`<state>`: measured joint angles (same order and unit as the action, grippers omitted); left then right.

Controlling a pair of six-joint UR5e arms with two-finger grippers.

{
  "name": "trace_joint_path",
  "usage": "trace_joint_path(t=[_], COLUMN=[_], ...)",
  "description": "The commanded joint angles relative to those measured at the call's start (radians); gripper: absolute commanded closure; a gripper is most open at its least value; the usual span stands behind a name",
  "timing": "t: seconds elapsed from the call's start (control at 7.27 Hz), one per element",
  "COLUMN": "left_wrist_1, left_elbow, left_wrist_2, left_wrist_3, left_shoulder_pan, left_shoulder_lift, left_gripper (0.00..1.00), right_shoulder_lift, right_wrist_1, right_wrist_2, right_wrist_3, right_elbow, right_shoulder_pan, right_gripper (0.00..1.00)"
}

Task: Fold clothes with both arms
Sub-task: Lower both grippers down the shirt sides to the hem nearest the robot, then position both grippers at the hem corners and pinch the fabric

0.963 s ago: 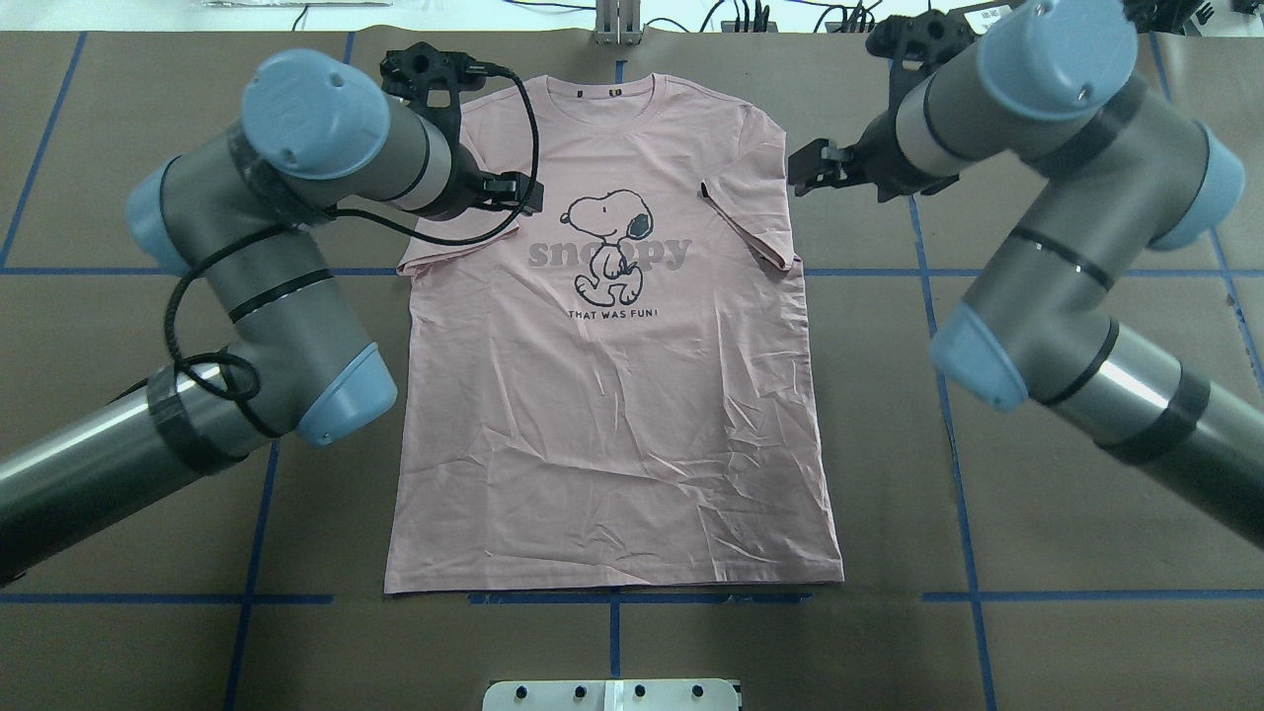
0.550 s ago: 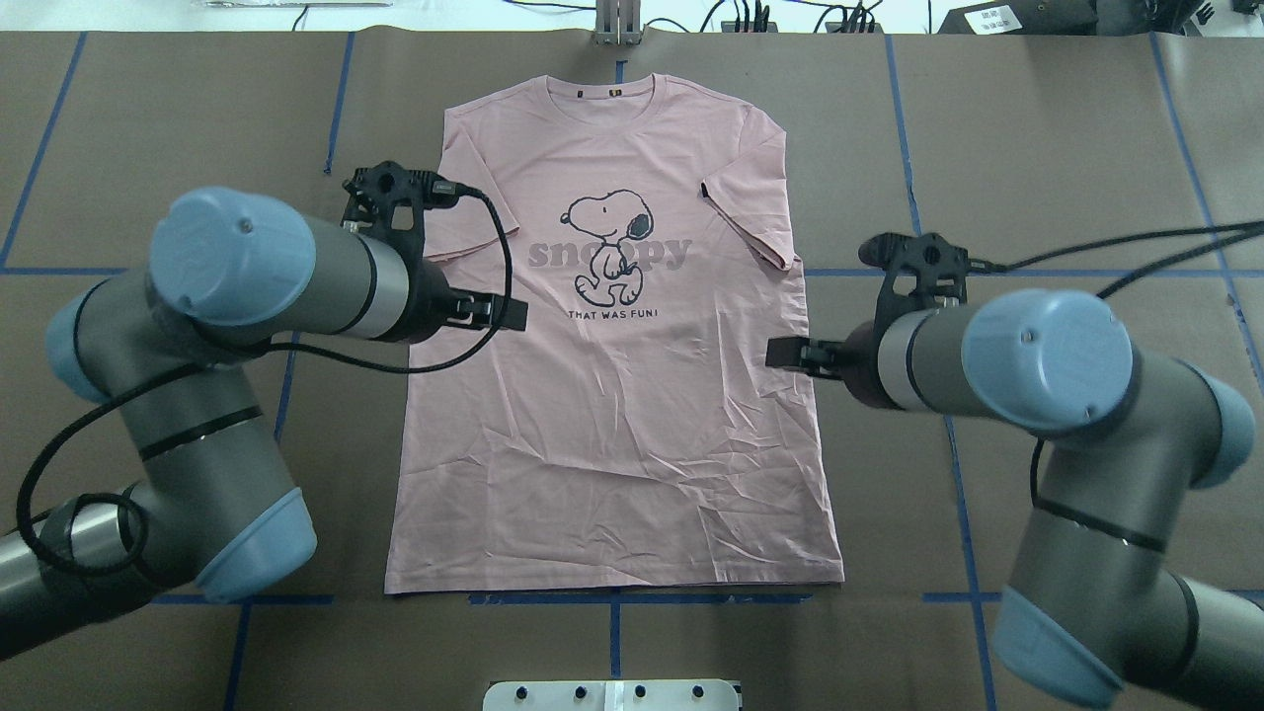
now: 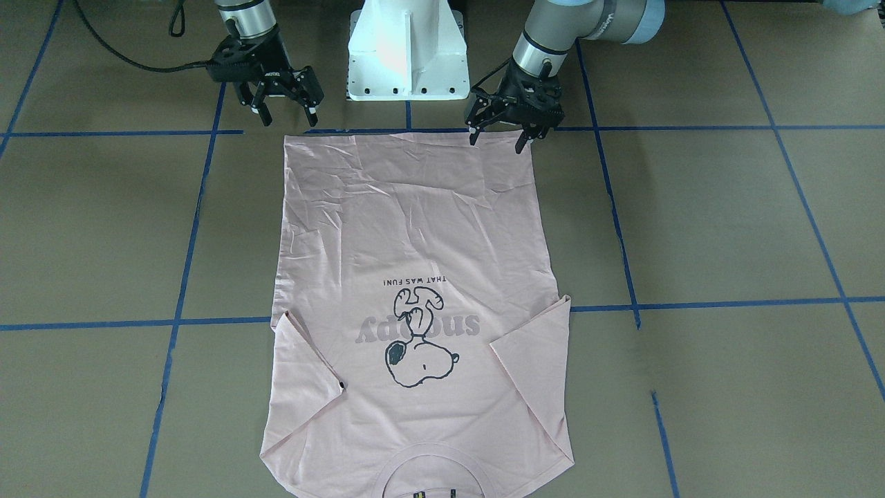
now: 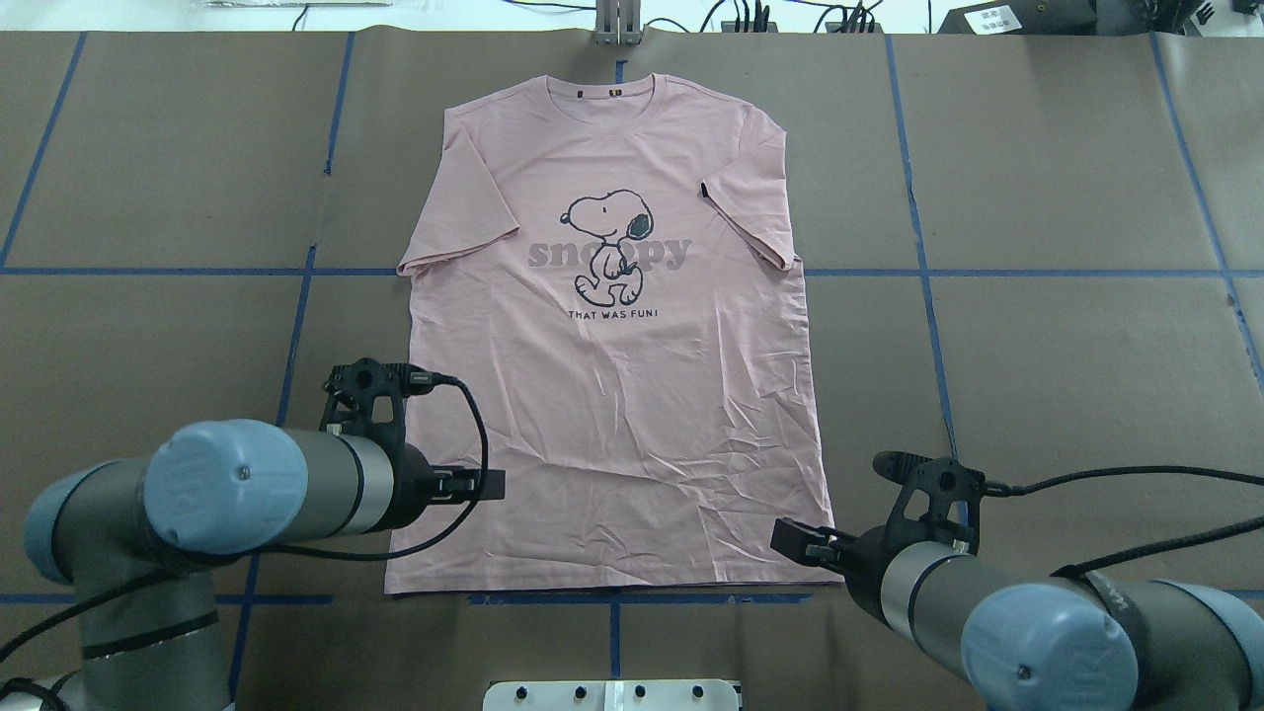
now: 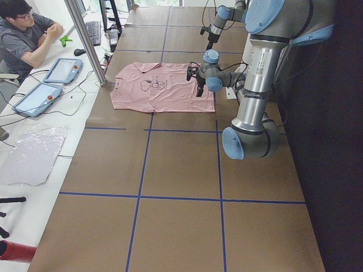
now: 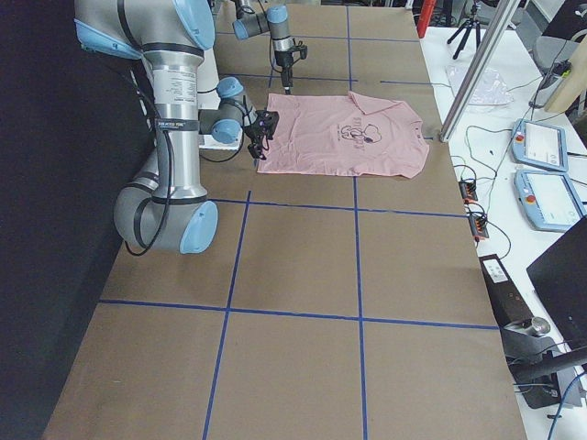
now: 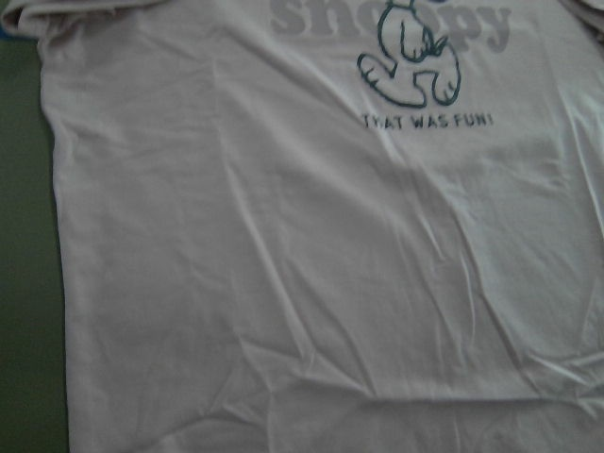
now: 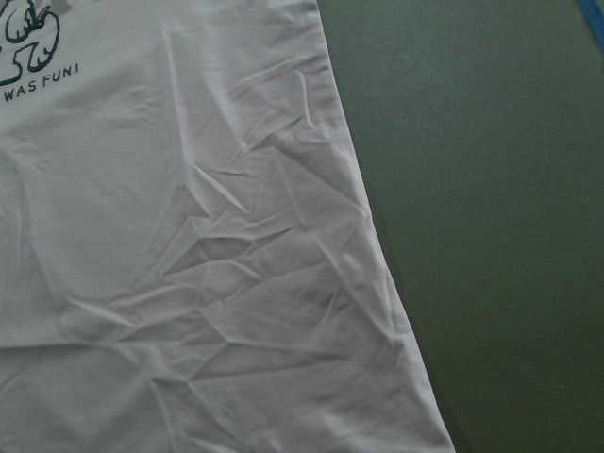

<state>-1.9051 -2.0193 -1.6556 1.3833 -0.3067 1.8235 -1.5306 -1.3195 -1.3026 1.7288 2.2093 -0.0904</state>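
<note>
Fingers (image 3: 520,142) spread wide and gripping nothing, your left gripper (image 3: 496,140) hangs at the hem corner of the T-shirt (image 4: 612,415) on the robot's left, while the right gripper (image 3: 287,116), equally open and empty, hangs near the opposite hem corner. You see the pale pink shirt lying flat on the brown table (image 4: 1066,346), print up, its long axis running straight away from the robot: hem nearest the white pedestal (image 3: 408,48), collar pointing to the far side, Snoopy's head toward the collar.
</note>
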Motion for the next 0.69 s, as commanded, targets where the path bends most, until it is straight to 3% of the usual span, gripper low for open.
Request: trace_joint_path(t=[0.0, 0.55], left_wrist_1=[-0.038, -0.032], left_elbow=[0.001, 0.001], left_wrist_2=[0.054, 0.060], left_wrist_3=[0.092, 0.091], left_shoulder_pan=[0.086, 0.090], left_shoulder_lift=[-0.093, -0.113], left_gripper=[0.36, 0.43], right_shoulder_lift=[-0.008, -0.006], right_wrist_1=[0.000, 0.000], right_wrist_2=[0.052, 0.063], right_wrist_3=[0.025, 0.025], right_elbow=[0.006, 0.007], right_shoulder_pan=[0.044, 0.044], right_gripper=[0.00, 0.00])
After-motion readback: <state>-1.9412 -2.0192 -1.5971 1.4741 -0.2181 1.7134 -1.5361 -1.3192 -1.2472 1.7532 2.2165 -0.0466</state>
